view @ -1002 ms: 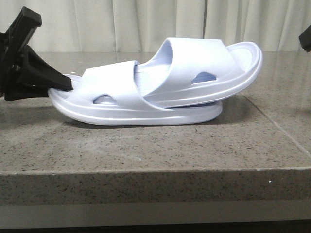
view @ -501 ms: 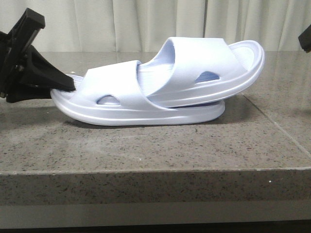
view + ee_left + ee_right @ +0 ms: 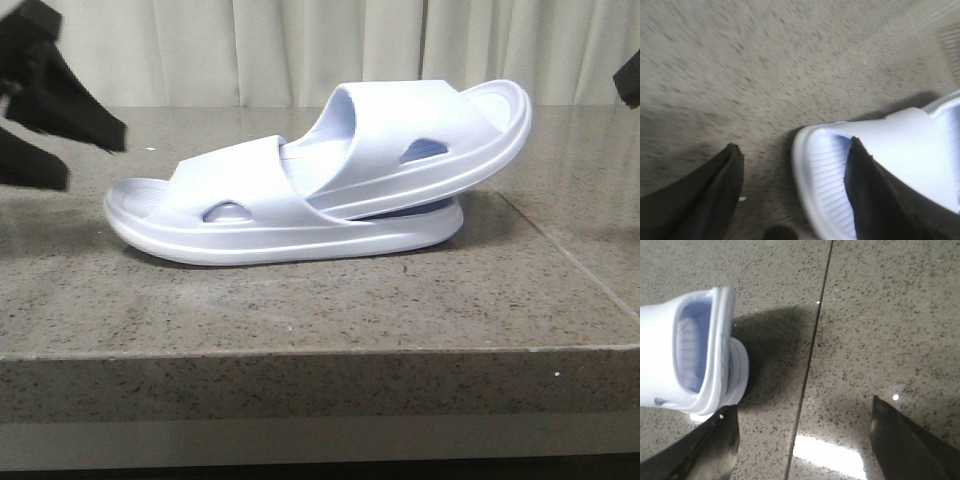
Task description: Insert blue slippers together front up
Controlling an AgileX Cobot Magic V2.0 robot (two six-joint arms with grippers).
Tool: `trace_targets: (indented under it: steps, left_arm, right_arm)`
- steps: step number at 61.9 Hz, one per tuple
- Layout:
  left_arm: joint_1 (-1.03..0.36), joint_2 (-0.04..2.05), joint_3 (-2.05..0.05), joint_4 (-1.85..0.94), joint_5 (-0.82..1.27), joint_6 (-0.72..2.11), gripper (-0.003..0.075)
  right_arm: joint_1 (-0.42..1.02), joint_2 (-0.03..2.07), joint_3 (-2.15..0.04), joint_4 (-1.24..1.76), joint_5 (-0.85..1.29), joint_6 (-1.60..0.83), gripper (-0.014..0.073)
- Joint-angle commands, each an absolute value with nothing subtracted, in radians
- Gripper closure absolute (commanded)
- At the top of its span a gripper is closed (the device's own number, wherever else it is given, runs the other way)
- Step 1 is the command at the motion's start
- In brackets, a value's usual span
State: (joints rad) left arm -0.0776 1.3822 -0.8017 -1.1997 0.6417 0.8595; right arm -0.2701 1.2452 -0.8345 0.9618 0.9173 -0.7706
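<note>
The two pale blue slippers lie nested on the stone table (image 3: 300, 300). The lower slipper (image 3: 250, 235) lies flat. The upper slipper (image 3: 420, 140) has one end tucked under the lower one's strap, and its other end tilts up to the right. My left gripper (image 3: 95, 158) is blurred, open and empty, above and left of the lower slipper's left end. In the left wrist view that gripper (image 3: 795, 145) is spread over this end (image 3: 822, 180) without touching it. My right gripper (image 3: 802, 407) is open and empty, right of the raised end (image 3: 695, 350).
A seam (image 3: 812, 340) runs across the stone table to the right of the slippers. The table's front edge (image 3: 320, 350) is near the camera. Pale curtains (image 3: 300, 50) hang behind. A sliver of the right arm (image 3: 630, 80) shows at the right border.
My left gripper has come off the lower slipper's left end and moved up and to the left. The slippers stay nested, the upper one slightly shifted.
</note>
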Motion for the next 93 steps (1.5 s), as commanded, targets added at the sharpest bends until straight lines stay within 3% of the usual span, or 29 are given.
trace_targets:
  steps: [1, 13, 30, 54, 73, 79, 93]
  left_arm:
    - [-0.065, 1.291, -0.891, -0.960, 0.639, 0.662, 0.0281]
    - [-0.064, 1.150, -0.997, -0.387, 0.761, 0.251, 0.0281]
    - [-0.070, 0.931, -0.965, -0.022, 0.885, 0.007, 0.0281]
    - [-0.070, 0.644, -0.869, 0.052, 0.866, -0.038, 0.0282]
    - [-0.070, 0.600, -0.812, 0.052, 0.838, -0.038, 0.0282]
    - [-0.070, 0.600, -0.810, 0.050, 0.838, -0.038, 0.0307]
    - [-0.070, 0.600, -0.810, 0.048, 0.835, -0.038, 0.0520]
  right_arm:
    - [-0.248, 1.194, -0.855, 0.995, 0.944, -0.784, 0.0032]
    - [-0.146, 1.065, -0.905, 0.731, 0.932, -0.568, 0.0032]
    - [-0.010, 0.834, -0.971, 0.256, 1.014, -0.181, 0.0032]
    - [0.020, 0.527, -0.900, 0.196, 1.047, -0.137, 0.0032]
    - [0.020, 0.439, -0.834, 0.196, 1.034, -0.137, 0.0038]
    - [0.020, 0.439, -0.832, 0.196, 1.041, -0.137, 0.0115]
    - [0.020, 0.439, -0.832, 0.199, 1.047, -0.137, 0.0447]
